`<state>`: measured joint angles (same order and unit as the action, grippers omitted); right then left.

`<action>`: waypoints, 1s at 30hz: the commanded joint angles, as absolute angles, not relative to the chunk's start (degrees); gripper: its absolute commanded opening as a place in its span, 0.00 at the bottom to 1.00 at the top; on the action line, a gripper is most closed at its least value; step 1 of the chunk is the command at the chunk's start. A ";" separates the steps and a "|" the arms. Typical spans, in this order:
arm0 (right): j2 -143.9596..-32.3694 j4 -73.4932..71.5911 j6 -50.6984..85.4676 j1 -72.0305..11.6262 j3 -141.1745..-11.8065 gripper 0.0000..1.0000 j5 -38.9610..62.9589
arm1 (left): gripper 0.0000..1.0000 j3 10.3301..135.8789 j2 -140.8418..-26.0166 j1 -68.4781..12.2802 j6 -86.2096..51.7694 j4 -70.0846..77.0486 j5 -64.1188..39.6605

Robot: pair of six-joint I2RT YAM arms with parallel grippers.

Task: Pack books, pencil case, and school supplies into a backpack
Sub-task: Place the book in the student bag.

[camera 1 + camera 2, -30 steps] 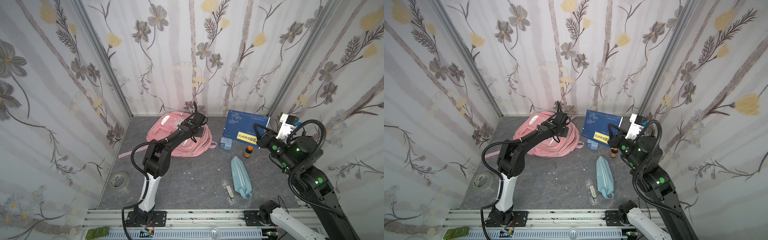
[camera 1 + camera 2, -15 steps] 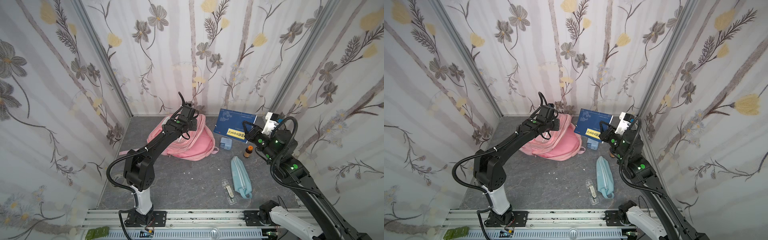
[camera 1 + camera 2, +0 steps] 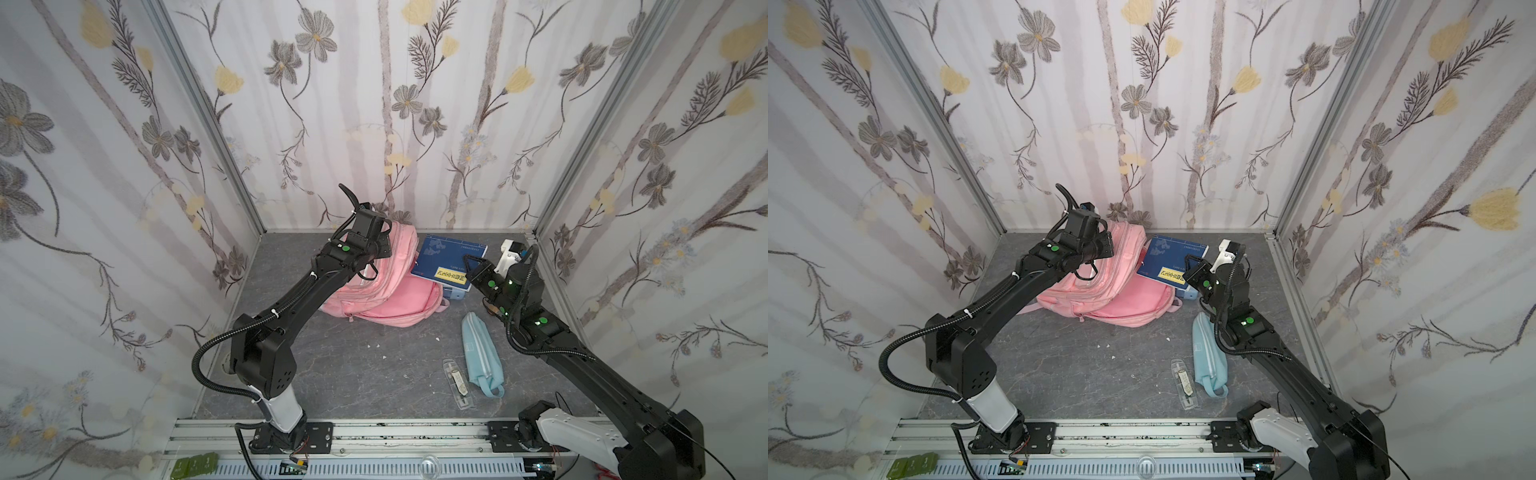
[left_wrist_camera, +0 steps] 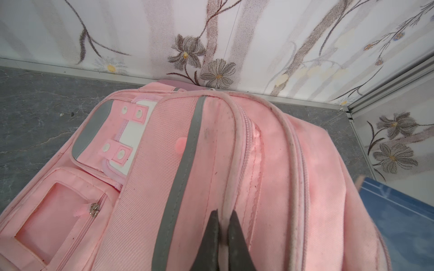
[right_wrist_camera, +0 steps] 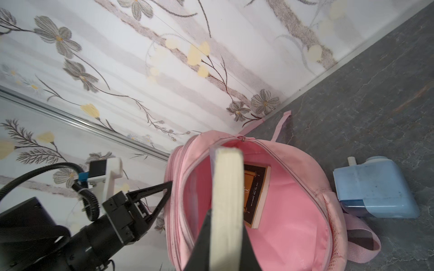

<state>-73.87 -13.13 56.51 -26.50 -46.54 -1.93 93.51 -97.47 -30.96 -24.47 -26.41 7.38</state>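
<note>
Now the left tool (image 4: 222, 219) pinches up the zip rim of the backpack (image 3: 395, 309) while the right tool (image 5: 225, 234) grips the blue book (image 3: 446, 259) at its open mouth, so slipping fabric could collapse that opening and snag the book.

The pink backpack (image 3: 386, 307) is gaping open, a brown book (image 5: 254, 194) lying inside. A blue book (image 3: 449, 255) is hanging tilted at its opening.

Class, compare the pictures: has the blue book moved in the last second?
Yes. The blue book, gripped by the right hand, has moved away from the right corner post toward the backpack and its open mouth.
</note>
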 commanded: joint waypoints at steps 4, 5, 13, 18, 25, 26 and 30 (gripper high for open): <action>-80.26 -25.28 61.52 -26.73 -46.88 0.00 -1.76 | 0.00 93.96 -95.14 -30.94 -27.35 -20.21 4.96; -81.40 -26.34 62.05 -26.93 -47.36 0.00 -1.69 | 0.00 93.79 -94.84 -30.94 -27.42 -20.21 4.50; -96.56 -32.29 67.93 -29.06 -54.89 0.00 1.65 | 0.00 92.16 -92.42 -30.92 -27.68 -20.76 4.13; -106.25 -35.11 68.30 -31.19 -62.38 0.00 3.51 | 0.00 91.55 -91.96 -31.55 -28.67 -21.16 3.44; -118.70 -39.82 74.58 -33.48 -68.80 0.00 5.72 | 0.00 89.67 -90.54 -32.06 -29.00 -20.91 2.38; -119.77 -41.02 75.54 -33.82 -68.82 0.00 5.74 | 0.00 89.68 -90.59 -32.08 -28.92 -21.31 2.49; -123.03 -40.36 77.47 -35.19 -69.90 0.00 3.82 | 0.00 89.97 -90.44 -31.99 -28.32 -21.84 2.79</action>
